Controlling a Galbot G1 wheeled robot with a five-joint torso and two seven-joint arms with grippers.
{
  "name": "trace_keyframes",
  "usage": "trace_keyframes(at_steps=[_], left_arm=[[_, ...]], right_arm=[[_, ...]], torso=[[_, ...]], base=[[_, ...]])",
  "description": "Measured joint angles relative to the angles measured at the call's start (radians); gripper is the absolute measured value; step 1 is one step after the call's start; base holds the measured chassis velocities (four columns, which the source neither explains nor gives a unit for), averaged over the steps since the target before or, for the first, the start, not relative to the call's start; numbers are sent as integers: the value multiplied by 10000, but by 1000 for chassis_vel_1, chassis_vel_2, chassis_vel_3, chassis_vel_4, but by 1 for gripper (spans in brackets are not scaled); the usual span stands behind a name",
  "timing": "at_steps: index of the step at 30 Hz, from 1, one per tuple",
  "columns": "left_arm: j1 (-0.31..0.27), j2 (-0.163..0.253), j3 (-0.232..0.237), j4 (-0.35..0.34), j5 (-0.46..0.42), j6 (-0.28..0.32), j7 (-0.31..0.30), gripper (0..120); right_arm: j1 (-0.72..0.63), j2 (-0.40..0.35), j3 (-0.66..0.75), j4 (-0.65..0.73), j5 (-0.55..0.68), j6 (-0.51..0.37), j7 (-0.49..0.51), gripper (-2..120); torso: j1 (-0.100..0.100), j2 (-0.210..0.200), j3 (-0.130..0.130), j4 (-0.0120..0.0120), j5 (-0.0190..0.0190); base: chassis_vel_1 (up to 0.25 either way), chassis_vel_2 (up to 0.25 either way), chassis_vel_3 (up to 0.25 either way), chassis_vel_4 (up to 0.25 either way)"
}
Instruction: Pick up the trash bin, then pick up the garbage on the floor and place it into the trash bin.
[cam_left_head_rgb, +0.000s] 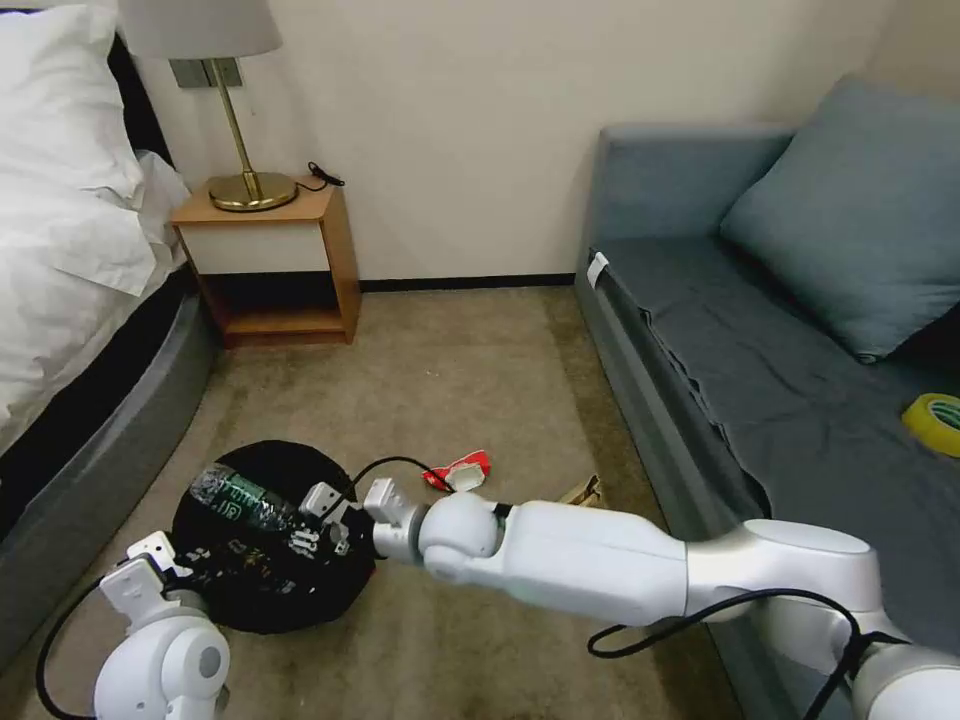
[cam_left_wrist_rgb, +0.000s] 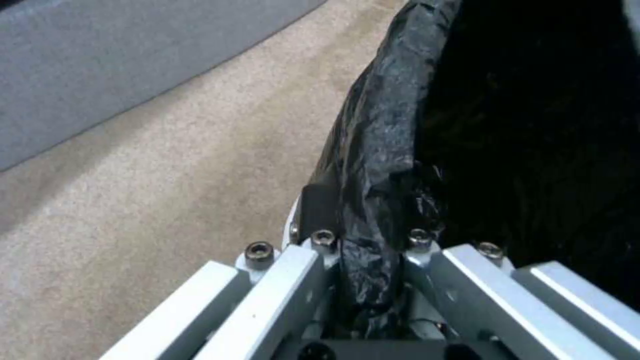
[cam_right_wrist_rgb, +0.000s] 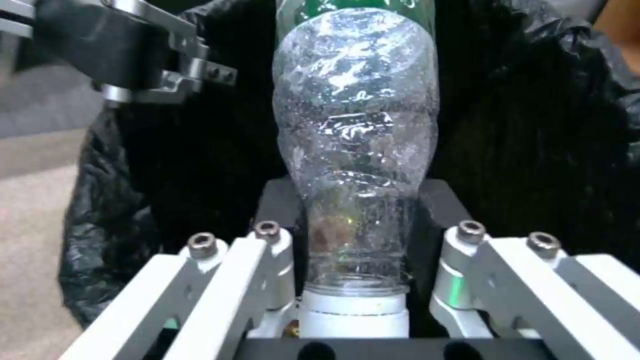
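The trash bin (cam_left_head_rgb: 262, 580), lined with a crinkly black bag, is at the lower left above the carpet floor (cam_left_head_rgb: 450, 370). My left gripper (cam_left_head_rgb: 152, 558) is shut on the bin's rim (cam_left_wrist_rgb: 373, 165), bag plastic pinched between its fingers. My right gripper (cam_left_head_rgb: 322, 503) is opening around the neck of a clear bottle (cam_right_wrist_rgb: 355, 125) with a green label. The bottle (cam_left_head_rgb: 238, 493) lies across the bin's open mouth. More garbage lies on the floor: a red-and-white crumpled pack (cam_left_head_rgb: 460, 470) and a tan crumpled paper (cam_left_head_rgb: 585, 491), both beside my right arm.
A grey sofa (cam_left_head_rgb: 760, 380) runs along the right with a yellow tape roll (cam_left_head_rgb: 935, 420) on its seat. A bed (cam_left_head_rgb: 70, 300) lines the left. A wooden nightstand (cam_left_head_rgb: 275, 265) with a brass lamp stands at the back wall. Open carpet lies between them.
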Motion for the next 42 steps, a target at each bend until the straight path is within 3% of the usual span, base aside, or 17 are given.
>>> trace_keyframes(at_steps=[9, 13, 20, 26, 34, 35, 38, 42], left_arm=[[-6, 1, -16, -44, 9, 11, 2, 3], [-15, 5, -24, -52, -1, 16, 4, 3], [-11, -3, -26, -52, -8, 16, 4, 3], [29, 51, -101, -100, -55, 11, 6, 3], [107, 132, -216, -102, -137, -44, 57, 3], [107, 132, -216, -102, -137, -44, 57, 3], [82, 128, -266, -11, -110, -119, 100, 3], [53, 130, -341, 52, -65, -187, 205, 3]], right_arm=[[-7, -49, -10, 40, -101, -14, 175, 60], [-7, -154, 79, 122, -149, -18, 213, 80], [-153, -345, 504, 433, -253, 3, 366, 99], [-730, -1113, 2561, 1815, -374, 56, 747, 100], [-3225, -3523, 6925, 4378, -1663, 240, 1984, 100], [-3225, -3523, 6925, 4378, -1663, 240, 1984, 100], [-5054, -4268, 8882, 5472, -2708, 456, 2515, 100], [-7196, -4405, 10619, 6526, -3424, 534, 3081, 100]], torso=[[0, 0, 0, -1, 0], [0, 0, 0, -1, 1], [0, 0, 1, 0, 1], [0, 0, 0, 1, 3], [0, 0, 0, -6, 8], [0, 0, 0, -6, 8], [0, 1, 0, -2, 3], [0, 2, -1, -6, 7]], base=[[0, 0, 0, 0], [0, 0, 0, 0], [0, 0, 0, 0], [0, 0, 0, 0], [0, 0, 0, 0], [0, 0, 0, 0], [0, 0, 0, 0], [0, 0, 0, 0]])
